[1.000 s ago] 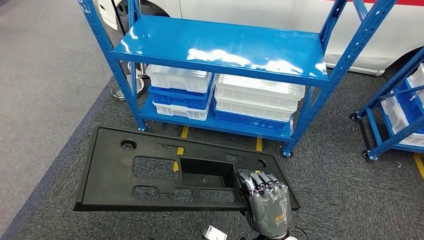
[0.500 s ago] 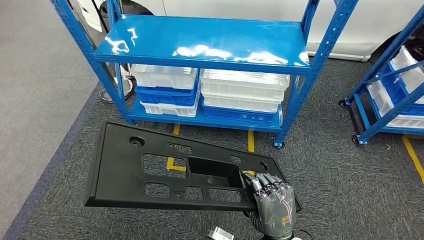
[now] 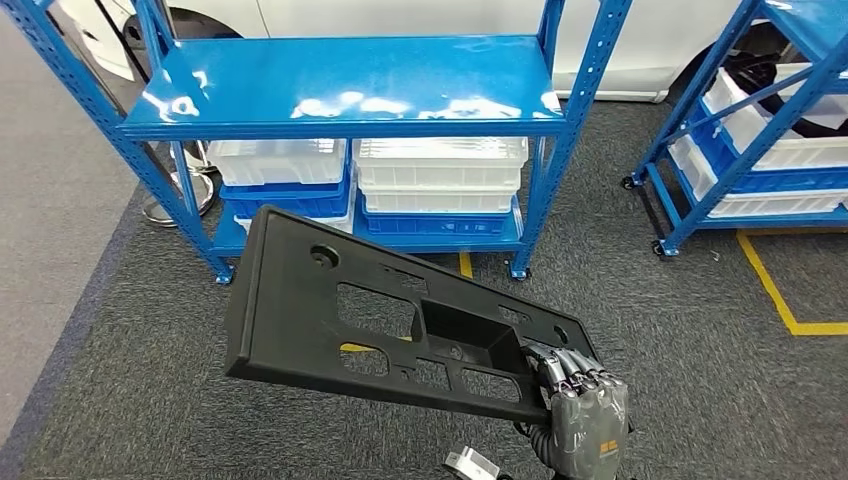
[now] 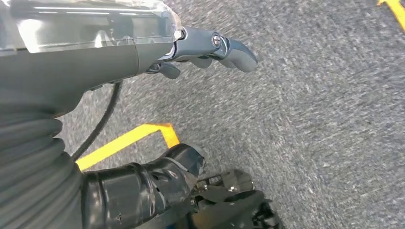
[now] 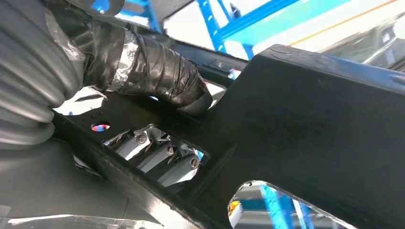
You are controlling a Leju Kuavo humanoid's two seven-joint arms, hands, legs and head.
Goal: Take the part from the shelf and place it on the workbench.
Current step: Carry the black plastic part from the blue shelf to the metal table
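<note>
The part point(image 3: 390, 325) is a long flat black panel with several cut-out windows and a deep rectangular pocket in the middle. You see it in the air in front of the robot, above the grey carpet point(image 3: 700, 350), tilted so that its far left end is higher and its near right end comes down to the right hand point(image 3: 585, 425). This hand grasps the panel at the near right end, with fingers over the top face; in the right wrist view the thumb point(image 5: 157, 71) presses on the other face and fingers point(image 5: 157, 155) show through an opening.

I judge the panel to be stiff moulded plastic, not heavy for its size but long, so one grip at the end gives much leverage and it may swing or droop. The surface looks smooth, so it can slip. A hold at the edge of a window or the pocket is safer for you than on the plain rim.

The left hand point(image 4: 210, 47) hangs over the carpet near a yellow floor line point(image 4: 129, 140); its fingers are extended and it holds nothing.

Behind the part stands the blue shelf point(image 3: 340, 85) with white and blue bins point(image 3: 440, 175) on the lower level. A second blue rack point(image 3: 760, 130) is at the far right. I cannot see a workbench here.
</note>
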